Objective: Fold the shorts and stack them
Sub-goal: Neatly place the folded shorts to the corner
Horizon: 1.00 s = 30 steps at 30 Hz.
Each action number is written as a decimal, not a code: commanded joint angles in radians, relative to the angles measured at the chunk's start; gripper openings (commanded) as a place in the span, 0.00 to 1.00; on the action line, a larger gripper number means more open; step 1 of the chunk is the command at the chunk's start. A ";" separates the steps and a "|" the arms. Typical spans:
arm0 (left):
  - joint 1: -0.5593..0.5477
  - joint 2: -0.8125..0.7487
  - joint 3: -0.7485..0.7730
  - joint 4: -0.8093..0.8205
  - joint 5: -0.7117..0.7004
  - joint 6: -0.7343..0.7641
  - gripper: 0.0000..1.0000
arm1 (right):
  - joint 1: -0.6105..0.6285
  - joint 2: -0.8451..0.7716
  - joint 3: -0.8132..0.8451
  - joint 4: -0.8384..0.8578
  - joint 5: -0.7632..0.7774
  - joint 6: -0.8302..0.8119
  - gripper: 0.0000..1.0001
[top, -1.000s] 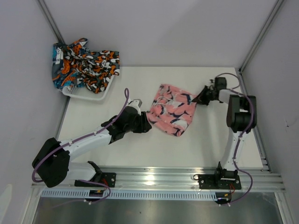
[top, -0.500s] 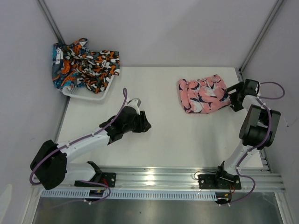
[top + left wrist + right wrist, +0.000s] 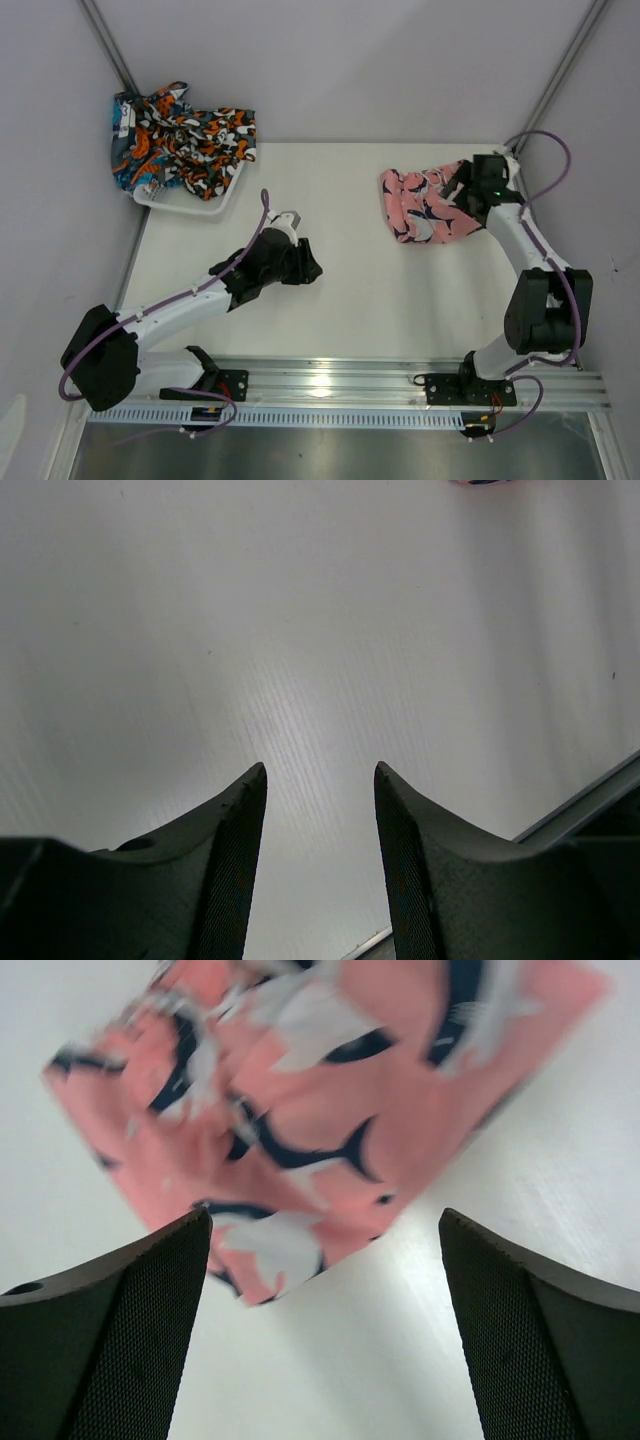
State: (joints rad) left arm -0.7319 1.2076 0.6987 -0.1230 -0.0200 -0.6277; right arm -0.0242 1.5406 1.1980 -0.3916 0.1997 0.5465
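Pink shorts (image 3: 428,206) lie folded at upper right, likely the stack's base, before the wide-open, empty right gripper (image 3: 462,190) — the left gripper (image 3: 310,268) hovers half-open, empty.

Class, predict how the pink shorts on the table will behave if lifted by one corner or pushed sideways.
The pink shorts lie in soft folds with rumpled edges, so they would probably droop and unfold when lifted by a corner. The thin cloth looks light; a push would likely bunch it rather than slide it whole.
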 commanded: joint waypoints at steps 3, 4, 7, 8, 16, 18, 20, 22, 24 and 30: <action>0.003 -0.043 0.005 -0.010 -0.006 0.019 0.51 | 0.216 0.173 0.156 -0.118 0.018 -0.203 0.96; 0.003 -0.046 -0.001 -0.010 -0.009 0.020 0.51 | 0.237 0.229 0.178 -0.133 0.026 -0.209 0.96; 0.003 -0.056 -0.004 -0.018 -0.014 0.023 0.51 | 0.288 0.303 0.221 -0.127 -0.012 -0.224 0.98; 0.003 -0.056 -0.005 -0.018 -0.017 0.025 0.51 | 0.297 0.317 0.229 -0.109 -0.032 -0.229 0.98; 0.003 -0.059 -0.002 -0.030 -0.031 0.039 0.51 | 0.455 0.484 0.363 -0.196 0.303 -0.244 0.99; 0.003 -0.062 -0.004 -0.029 -0.037 0.039 0.51 | 0.475 0.530 0.393 -0.220 0.339 -0.255 0.98; 0.003 -0.059 -0.002 -0.029 -0.035 0.042 0.51 | 0.486 0.546 0.396 -0.217 0.343 -0.263 0.93; 0.003 -0.057 -0.001 -0.024 -0.035 0.042 0.51 | 0.495 0.564 0.399 -0.216 0.372 -0.272 0.89; 0.003 -0.051 -0.002 -0.023 -0.034 0.042 0.51 | 0.501 0.591 0.411 -0.233 0.406 -0.273 0.75; 0.003 -0.043 -0.002 -0.018 -0.037 0.046 0.51 | 0.509 0.645 0.465 -0.303 0.570 -0.250 0.60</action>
State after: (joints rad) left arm -0.7319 1.1759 0.6987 -0.1471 -0.0452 -0.6010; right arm 0.4831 2.1658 1.6192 -0.6453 0.6292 0.2848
